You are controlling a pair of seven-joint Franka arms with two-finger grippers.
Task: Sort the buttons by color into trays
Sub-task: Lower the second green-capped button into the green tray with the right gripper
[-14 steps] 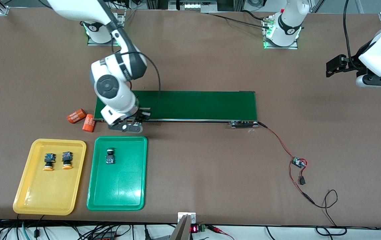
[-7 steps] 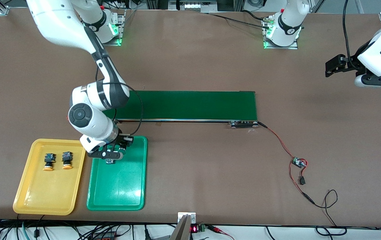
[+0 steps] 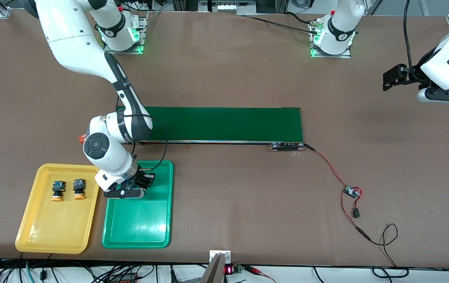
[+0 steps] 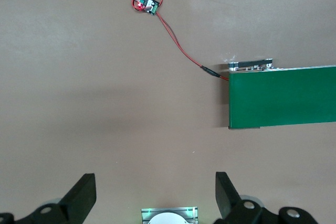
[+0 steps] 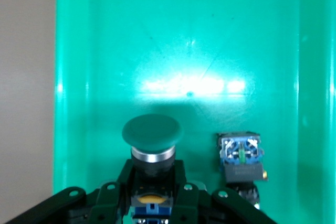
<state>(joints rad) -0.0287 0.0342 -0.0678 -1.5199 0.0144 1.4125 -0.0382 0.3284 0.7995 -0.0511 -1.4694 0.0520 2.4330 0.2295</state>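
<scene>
My right gripper (image 3: 130, 189) hangs low over the green tray (image 3: 142, 224), at the tray's end nearest the belt. In the right wrist view this gripper (image 5: 152, 174) is shut on the black body of a green-capped button (image 5: 152, 132). A second green button (image 5: 240, 158) lies in the green tray (image 5: 184, 51) just beside it; the arm hides it in the front view. Two yellow-orange buttons (image 3: 56, 190) (image 3: 78, 189) lie in the yellow tray (image 3: 51, 232). My left gripper (image 3: 391, 80) (image 4: 155, 187) waits open over bare table at the left arm's end.
A long dark green belt (image 3: 228, 124) (image 4: 283, 95) lies across the middle of the table. An orange cylinder (image 3: 81, 138) peeks out from under the right arm. A small circuit board (image 3: 352, 192) (image 4: 146, 5) with red and black wires trails from the belt's end.
My right arm has swung from the belt's end to over the green tray and come down, carrying the green button. The left arm has stayed still.
</scene>
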